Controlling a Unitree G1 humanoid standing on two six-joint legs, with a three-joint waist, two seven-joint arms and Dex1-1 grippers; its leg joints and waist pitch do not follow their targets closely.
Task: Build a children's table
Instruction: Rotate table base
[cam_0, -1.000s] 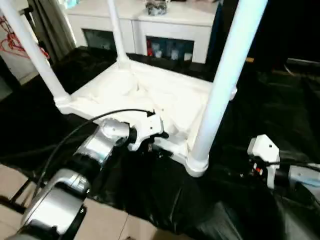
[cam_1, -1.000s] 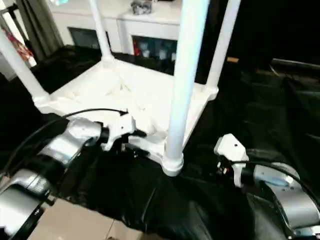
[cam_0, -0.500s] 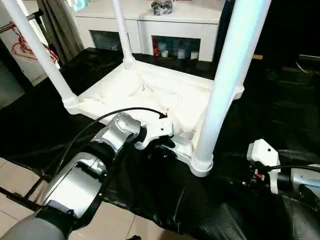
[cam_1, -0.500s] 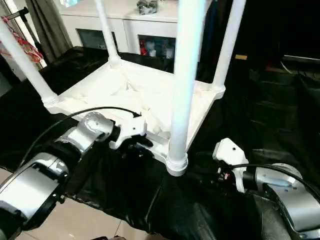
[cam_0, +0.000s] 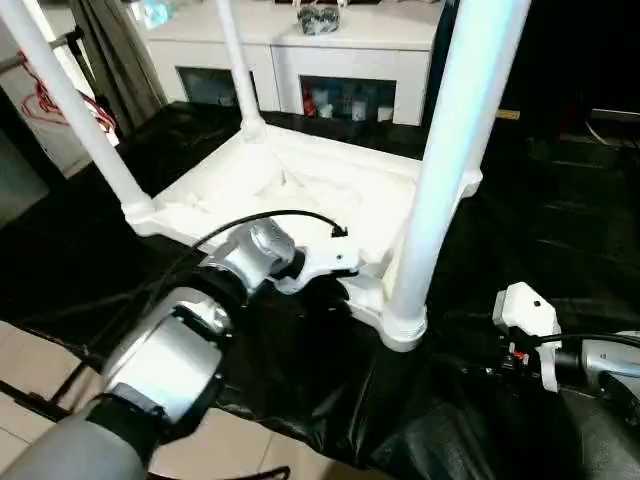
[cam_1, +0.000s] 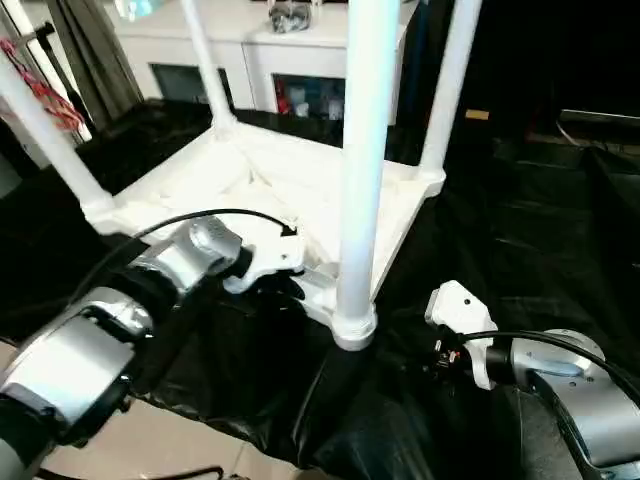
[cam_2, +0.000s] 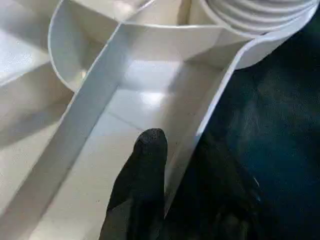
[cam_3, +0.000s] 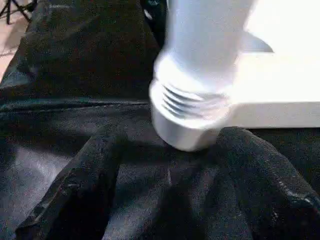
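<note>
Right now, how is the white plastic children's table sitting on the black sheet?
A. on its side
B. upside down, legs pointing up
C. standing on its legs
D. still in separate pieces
B: the white plastic children's table lies with its ribbed underside up and the long tubular legs rise from its corner sockets.

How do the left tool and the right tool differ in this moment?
The left tool straddles the tabletop's rim, one finger inside; the right tool holds nothing. The left is at the table's near edge; the right stands open beside the near corner leg. Both have black fingers.
</note>
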